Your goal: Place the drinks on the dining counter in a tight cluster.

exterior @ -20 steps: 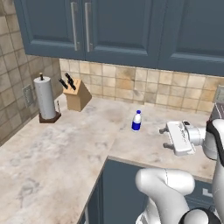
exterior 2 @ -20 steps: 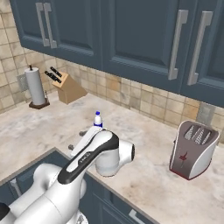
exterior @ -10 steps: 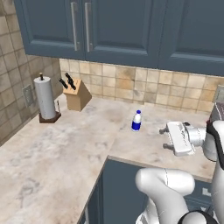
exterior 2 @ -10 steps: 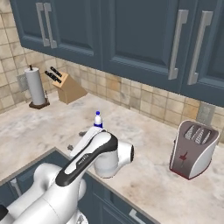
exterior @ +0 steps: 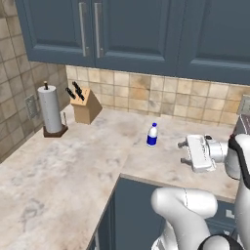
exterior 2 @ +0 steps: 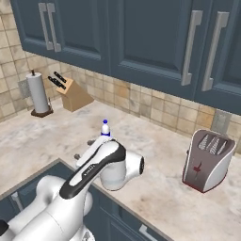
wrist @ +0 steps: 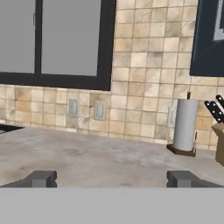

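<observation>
- Leftmost, a paper towel roll stands upright on a dark wooden base against the tiled wall; it is a smooth white cylinder with a thin post at the top.
- Next, a knife block of pale wood leans back, with dark handles fanning out of its slanted face. If the arm swings wide toward that corner, I judge it could clip either one.
- On the counter the beige marble top is veined and glossy, probably slick, so a nudged bottle may skate or topple rather than stay put.
- Near the backsplash stands the water bottle, upright, small and white, with a blue label and a blue cap. It is light and narrow-based, so a glancing finger would likely knock it over.
- Just right of it, but apart, hangs the gripper, a white hand lying level above the counter, its dark fingers spread wide and empty, pointing toward the left.
- Judging from the side view, the fingers aim somewhat in front of the bottle, so a straight advance may miss or shove it.
- Farthest right in the right base view, a toaster sits well clear, rounded grey metal with a small red emblem on its front.
</observation>
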